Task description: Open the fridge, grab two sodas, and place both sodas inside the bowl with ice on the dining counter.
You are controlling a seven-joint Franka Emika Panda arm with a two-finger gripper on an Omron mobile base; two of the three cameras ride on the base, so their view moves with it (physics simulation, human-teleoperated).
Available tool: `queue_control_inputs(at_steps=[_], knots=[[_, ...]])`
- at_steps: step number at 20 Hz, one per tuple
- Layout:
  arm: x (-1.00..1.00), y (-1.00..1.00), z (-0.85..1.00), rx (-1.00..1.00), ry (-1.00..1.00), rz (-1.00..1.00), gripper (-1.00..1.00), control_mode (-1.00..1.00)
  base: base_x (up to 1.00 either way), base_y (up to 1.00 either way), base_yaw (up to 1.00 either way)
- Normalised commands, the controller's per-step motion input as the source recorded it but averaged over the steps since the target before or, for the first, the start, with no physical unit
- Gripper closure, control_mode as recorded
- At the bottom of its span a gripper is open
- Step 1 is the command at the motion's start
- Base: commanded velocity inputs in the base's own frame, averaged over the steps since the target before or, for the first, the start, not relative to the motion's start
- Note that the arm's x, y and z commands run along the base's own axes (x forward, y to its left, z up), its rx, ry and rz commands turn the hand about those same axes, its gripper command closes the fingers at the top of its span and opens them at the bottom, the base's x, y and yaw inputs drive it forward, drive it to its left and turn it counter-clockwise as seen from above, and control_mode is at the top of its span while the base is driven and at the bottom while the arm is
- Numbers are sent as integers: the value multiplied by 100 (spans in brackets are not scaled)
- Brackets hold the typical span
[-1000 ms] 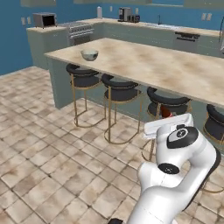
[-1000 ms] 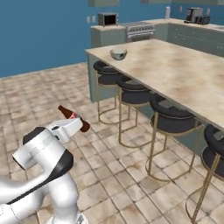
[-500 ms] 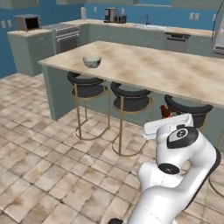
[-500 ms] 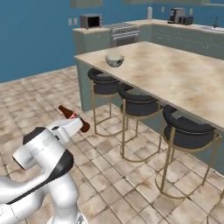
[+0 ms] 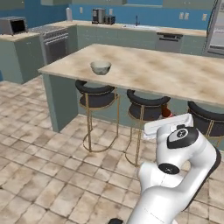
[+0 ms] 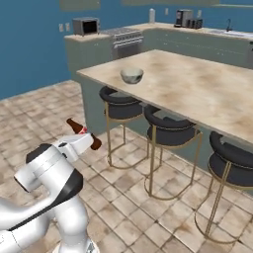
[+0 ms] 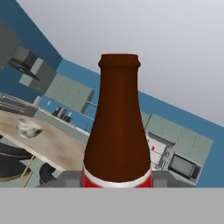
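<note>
In the left base view, a large beige marble-patterned table (image 5: pixel 175 74) on a teal-green base is seen across the upper half. A small round pale grey-green bowl (image 5: pixel 100 67) is set on it at about twelve o'clock from the picture's centre, near the table's left end. Three black-cushioned stools with thin gold legs (image 5: pixel 97 94) are lined up under the table's near edge. At one o'clock from the white arm's elbow, a small patch of the dark brown-red soda bottle (image 5: pixel 166 113) is seen just above the white hand. The grey fridge (image 5: pixel 216 27) is found at the two o'clock edge.

In the right base view, the same table (image 6: pixel 207 94) is seen running from centre towards three o'clock, with the bowl (image 6: pixel 132 75) resting near its left corner at about twelve o'clock. At nine o'clock, the gripper (image 6: pixel 85 137) is closed on the soda bottle (image 6: pixel 74 126), which is held tilted, its neck directed towards ten o'clock and its base showing on the other side of the hand. The bottle is held well apart from the bowl, out over the tiled floor (image 6: pixel 163 207).

In the hand view, the soda bottle (image 7: pixel 117 131) is shown upright at centre, a red and white label band at its foot, clasped at six o'clock. The bowl (image 7: pixel 29 127) is seen small at nine o'clock on the table (image 7: pixel 48 144).
</note>
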Motion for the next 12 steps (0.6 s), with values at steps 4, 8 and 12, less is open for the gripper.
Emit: queue_control_inputs(at_steps=[4,8,12], knots=[[0,0,0,0,0,0,100,100,82,89,-29],[0,0,0,0,0,0,100,100,87,82,-31],[0,0,0,0,0,0,100,100,96,71,-31]])
